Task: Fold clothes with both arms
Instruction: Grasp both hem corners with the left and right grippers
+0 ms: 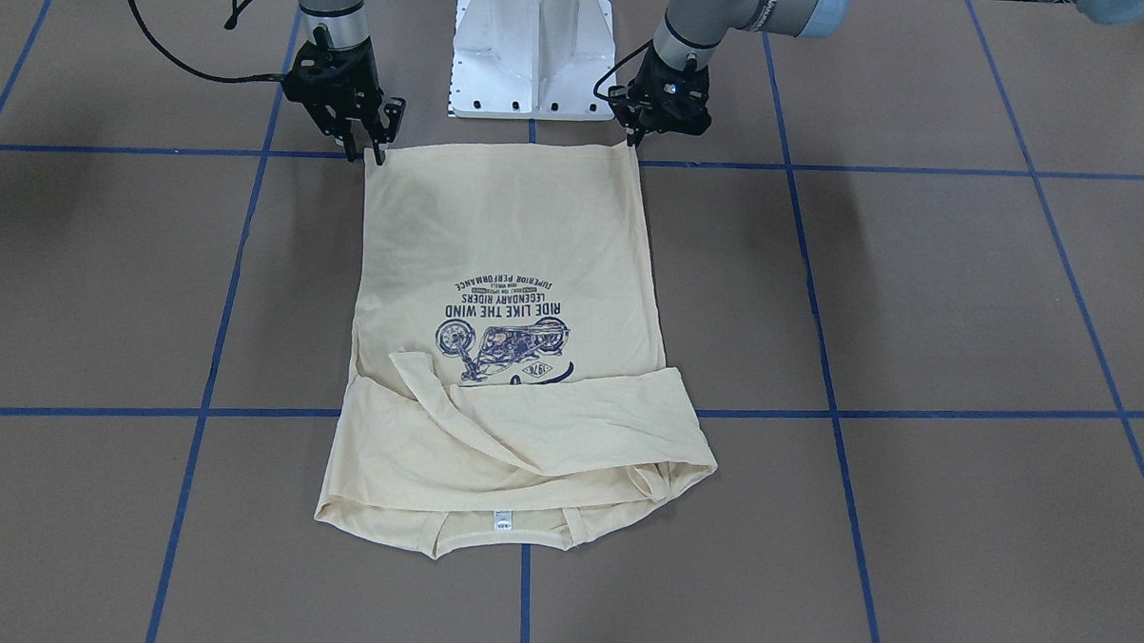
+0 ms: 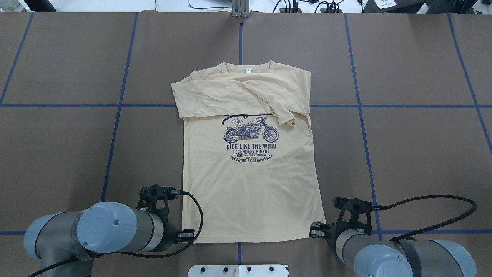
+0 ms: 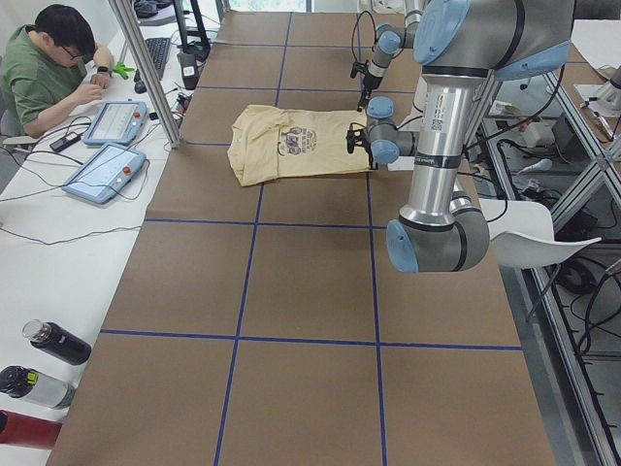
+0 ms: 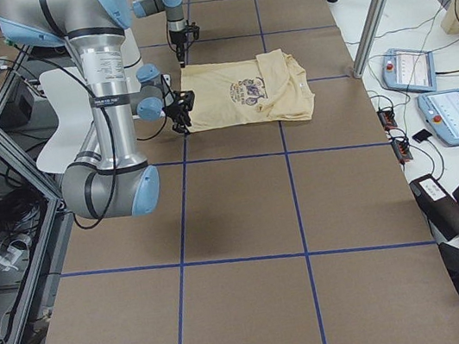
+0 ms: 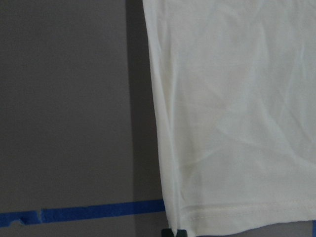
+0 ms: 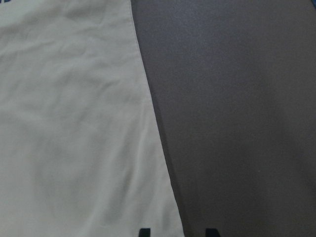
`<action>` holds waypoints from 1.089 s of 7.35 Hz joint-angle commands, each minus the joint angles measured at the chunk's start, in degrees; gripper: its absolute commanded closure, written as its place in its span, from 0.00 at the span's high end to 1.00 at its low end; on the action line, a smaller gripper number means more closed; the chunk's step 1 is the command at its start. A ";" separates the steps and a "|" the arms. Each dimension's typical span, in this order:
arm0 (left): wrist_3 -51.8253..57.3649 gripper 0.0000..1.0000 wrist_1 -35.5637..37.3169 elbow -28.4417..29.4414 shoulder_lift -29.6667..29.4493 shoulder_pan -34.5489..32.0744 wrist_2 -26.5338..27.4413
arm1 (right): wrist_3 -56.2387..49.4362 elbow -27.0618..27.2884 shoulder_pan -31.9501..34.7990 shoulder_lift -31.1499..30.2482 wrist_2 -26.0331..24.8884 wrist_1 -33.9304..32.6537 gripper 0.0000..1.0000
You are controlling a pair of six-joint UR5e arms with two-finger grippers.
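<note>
The pale cream-yellow T-shirt (image 1: 508, 234) lies flat and print-up on the brown table, with both long sleeves folded across the chest (image 2: 230, 98). Its neck tag (image 2: 248, 70) is at the far end and its hem is nearest the robot. My left gripper (image 1: 633, 141) is down at one hem corner, shut on the cloth, which peaks up slightly there; in the left wrist view the gripper (image 5: 175, 233) sits at the shirt's corner (image 5: 232, 123). My right gripper (image 1: 375, 153) is open at the other hem corner, and in its wrist view the shirt's side edge (image 6: 74, 123) runs between its two fingers.
The white pedestal base (image 1: 532, 54) stands just behind the hem. Blue tape lines (image 2: 115, 105) grid the table. In the left side view a person (image 3: 49, 68) sits at a side bench with tablets (image 3: 102, 165), and bottles (image 3: 53, 340) lie nearer.
</note>
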 commanded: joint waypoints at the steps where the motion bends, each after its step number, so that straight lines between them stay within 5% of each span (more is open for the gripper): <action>1: 0.00 0.00 0.00 0.00 0.00 0.00 0.00 | 1.58 0.08 -1.17 0.09 -0.18 -1.09 0.44; 3: 0.00 0.00 0.00 0.00 0.00 0.00 -0.09 | 1.59 0.08 -1.61 0.09 -0.98 -1.18 0.43; 4: -0.09 0.00 -0.09 0.00 0.00 0.00 -0.09 | 1.59 0.08 -1.61 0.18 -0.98 -1.18 0.34; 5: 0.00 0.00 -0.09 0.00 0.00 0.00 -0.09 | 1.68 0.25 -1.61 0.35 -1.06 -1.09 0.12; 6: 0.00 0.00 -0.09 0.00 0.00 0.00 -0.09 | 2.12 0.34 -1.52 0.53 -1.15 -1.18 0.00; 8: 0.00 0.00 0.00 -0.96 0.09 0.00 0.00 | 2.74 0.78 -1.35 0.70 -1.68 -1.09 0.00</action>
